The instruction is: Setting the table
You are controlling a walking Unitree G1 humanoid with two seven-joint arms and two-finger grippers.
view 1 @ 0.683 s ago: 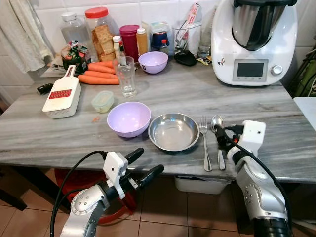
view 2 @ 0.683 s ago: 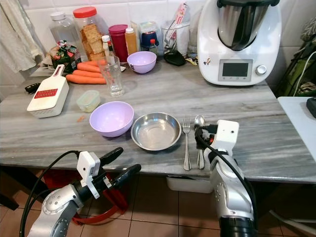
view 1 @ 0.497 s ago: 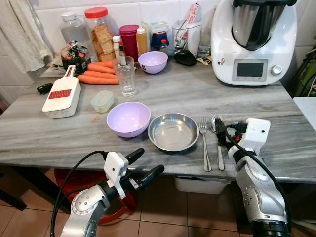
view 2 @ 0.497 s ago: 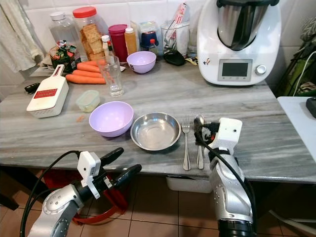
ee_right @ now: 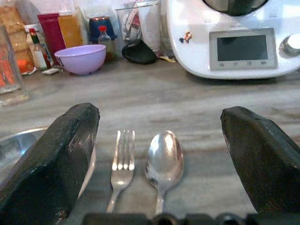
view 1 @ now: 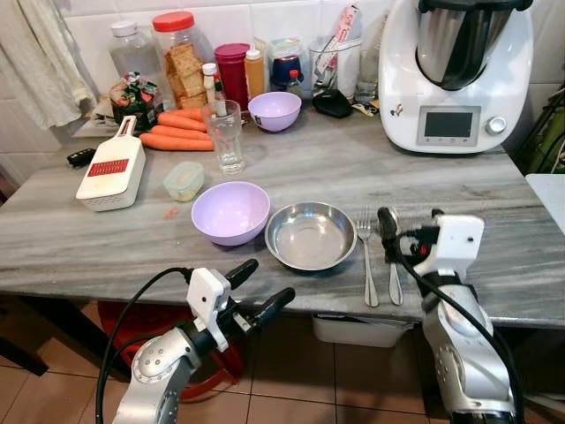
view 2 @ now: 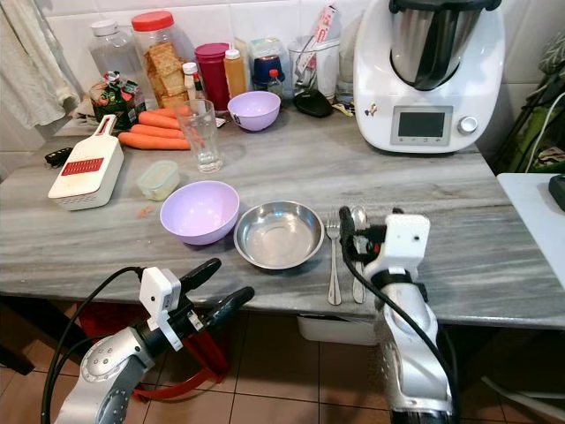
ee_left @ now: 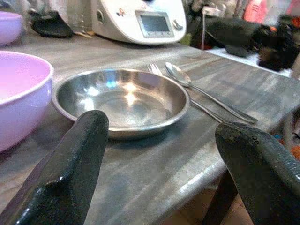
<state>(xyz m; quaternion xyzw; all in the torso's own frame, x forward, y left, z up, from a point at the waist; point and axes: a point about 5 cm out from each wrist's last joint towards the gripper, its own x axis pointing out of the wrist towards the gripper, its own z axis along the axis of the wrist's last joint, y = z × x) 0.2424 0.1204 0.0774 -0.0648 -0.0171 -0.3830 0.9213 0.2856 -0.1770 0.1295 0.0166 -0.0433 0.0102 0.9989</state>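
Observation:
A steel bowl [view 1: 311, 235] sits near the table's front edge, with a purple bowl [view 1: 230, 212] touching its left side. To its right a fork [view 1: 366, 256] and a spoon [view 1: 394, 269] lie side by side, handles toward me. My right gripper [view 1: 409, 228] hovers open just above them. In the right wrist view its fingers [ee_right: 51, 154] flank both utensils, with nothing held. My left gripper [view 1: 259, 288] hangs open at the table's front edge, and its wrist view looks at the steel bowl [ee_left: 121, 101]. A drinking glass [view 1: 226, 135] stands further back.
A white kitchen machine [view 1: 455, 71] fills the back right corner. Carrots [view 1: 177, 131], a white slicer [view 1: 110, 172], a small lidded tub [view 1: 183, 181], a small purple bowl [view 1: 274, 110] and jars [view 1: 181, 57] crowd the back left. The table's right end [view 1: 530, 265] is bare grey stone.
My right gripper has lifted off the spoon and shifted slightly right; the spoon stays flat beside the fork. The left gripper has barely moved.

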